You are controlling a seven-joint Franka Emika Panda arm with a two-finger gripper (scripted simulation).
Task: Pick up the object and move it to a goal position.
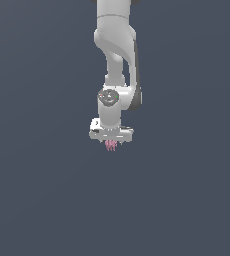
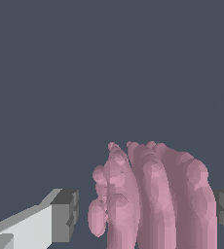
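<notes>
Fingers (image 2: pixel 65 216) are closing around our pink object (image 2: pixel 153 194) — we are judging it light, knobbly, best gripped mid-body.

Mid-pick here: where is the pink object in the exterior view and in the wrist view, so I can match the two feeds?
Exterior view: the pink object is a tiny ribbed tuft hanging just under the white gripper, near picture centre.
Wrist view: the pink object fills the foreground as bulging ribbed strands between the two grey fingers.
Shared landmark: the gripper itself, with the object between its fingers in both views.
</notes>
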